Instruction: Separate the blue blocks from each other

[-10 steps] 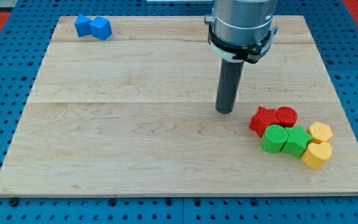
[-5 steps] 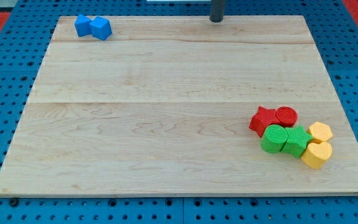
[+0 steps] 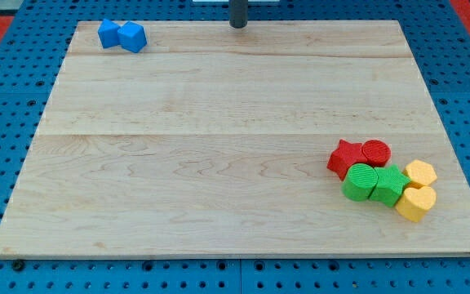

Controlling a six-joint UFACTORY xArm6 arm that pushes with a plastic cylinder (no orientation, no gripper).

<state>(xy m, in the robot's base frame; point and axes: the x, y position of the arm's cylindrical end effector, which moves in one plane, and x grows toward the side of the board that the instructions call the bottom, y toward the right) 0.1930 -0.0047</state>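
Note:
Two blue blocks sit touching at the board's top left corner: a smaller blue block (image 3: 108,33) on the left and a blue cube (image 3: 132,37) on its right. My tip (image 3: 237,25) is at the view's top edge, above the board's far edge, well to the right of the blue blocks and apart from them. Only the rod's lower end shows.
A cluster of blocks lies at the lower right: a red star (image 3: 346,157), a red cylinder (image 3: 375,153), a green cylinder (image 3: 359,182), a green block (image 3: 390,185), a yellow hexagon (image 3: 420,173) and a yellow heart (image 3: 415,202). The wooden board (image 3: 219,163) rests on a blue pegboard.
My tip moved from the board's middle right to the top edge, then leftward along it. No block has moved.

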